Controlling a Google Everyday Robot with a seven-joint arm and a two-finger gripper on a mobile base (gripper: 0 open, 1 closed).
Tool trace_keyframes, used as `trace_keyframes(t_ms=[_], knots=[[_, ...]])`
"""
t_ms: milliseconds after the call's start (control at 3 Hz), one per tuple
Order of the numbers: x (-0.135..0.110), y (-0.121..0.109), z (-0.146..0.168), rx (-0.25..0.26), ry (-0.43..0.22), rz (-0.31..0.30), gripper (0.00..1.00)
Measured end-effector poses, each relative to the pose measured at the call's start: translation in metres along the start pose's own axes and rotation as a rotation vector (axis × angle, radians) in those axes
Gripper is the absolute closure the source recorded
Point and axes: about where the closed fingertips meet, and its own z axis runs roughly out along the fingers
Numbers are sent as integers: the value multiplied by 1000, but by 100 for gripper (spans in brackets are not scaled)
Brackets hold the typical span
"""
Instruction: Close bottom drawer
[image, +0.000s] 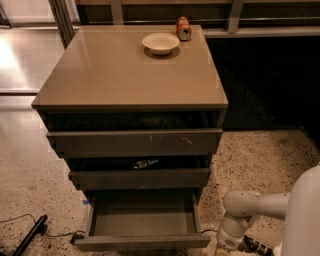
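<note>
The bottom drawer (142, 242) is the lowest of three dark grey-brown drawers in the cabinet (130, 75). It stands pulled far out, an empty shallow tray with a plain front panel near the lower edge of the camera view. My white arm (250, 210) reaches down at the lower right, just right of the drawer's front corner. My gripper (223, 250) points down at the frame's bottom edge and is mostly cut off.
The top drawer (135, 142) and middle drawer (140, 177) stand slightly open. A white bowl (160, 43) and an orange can (183, 28) sit on the cabinet top. A black cable and bar (30, 235) lie on the speckled floor at the left.
</note>
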Motion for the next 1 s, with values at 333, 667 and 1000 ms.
trace_keyframes(t_ms=[333,667,1000], knots=[[15,-9,54,-75,40,38,100],[7,-15,71,-85,35,18,100],[-12,-31,94,-97,13,-4,100]])
